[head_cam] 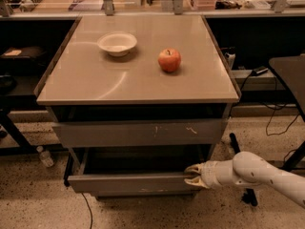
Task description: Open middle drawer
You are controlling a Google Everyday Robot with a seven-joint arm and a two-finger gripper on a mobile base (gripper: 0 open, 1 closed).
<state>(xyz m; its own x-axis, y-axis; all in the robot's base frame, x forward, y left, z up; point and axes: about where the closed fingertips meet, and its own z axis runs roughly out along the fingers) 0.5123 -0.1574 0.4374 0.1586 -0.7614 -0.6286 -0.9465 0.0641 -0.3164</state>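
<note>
The middle drawer [128, 182] is a plain grey front low on the cabinet. It stands pulled out a little, and its shallow dark box shows behind it. My gripper [192, 175] comes in from the right on a white arm. It sits at the right end of that drawer's front, with its fingers [194, 168] open at the front's top edge. Above it is the wider front with white scratches [138, 132], which is pushed in.
On the cabinet's beige top [95, 80] stand a white bowl [117, 43] and a red apple [169, 60]. A dark table [290, 75] and cables are at the right. A small bottle [45, 156] lies on the speckled floor at the left.
</note>
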